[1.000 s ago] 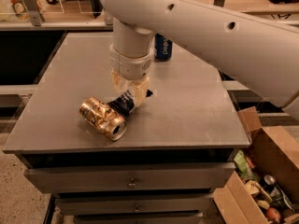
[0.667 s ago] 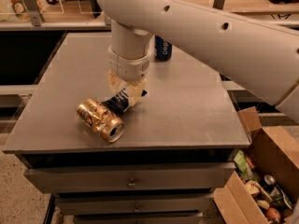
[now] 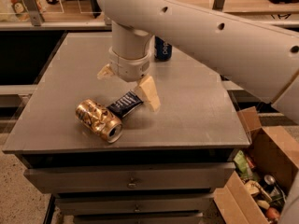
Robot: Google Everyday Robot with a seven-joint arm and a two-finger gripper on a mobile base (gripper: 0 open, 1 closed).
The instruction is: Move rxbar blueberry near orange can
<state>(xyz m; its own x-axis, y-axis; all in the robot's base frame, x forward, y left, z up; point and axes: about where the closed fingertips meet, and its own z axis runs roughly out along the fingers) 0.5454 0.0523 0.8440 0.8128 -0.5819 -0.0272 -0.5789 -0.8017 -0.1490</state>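
Releases flat navy-wrapped rxbar blueberry (image 3: 125, 103) just below the opened gripper (image 3: 127, 83), beside the metallic golden-orange can (image 3: 99, 120); placement looks done.

Cream jaws spread above navy rxbar blueberry (image 3: 125, 103), beside golden, pale-patterned orange can (image 3: 99, 120), on grey table (image 3: 201, 106)

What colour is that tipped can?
The can is golden orange, camera view; gripper open above snack bar.
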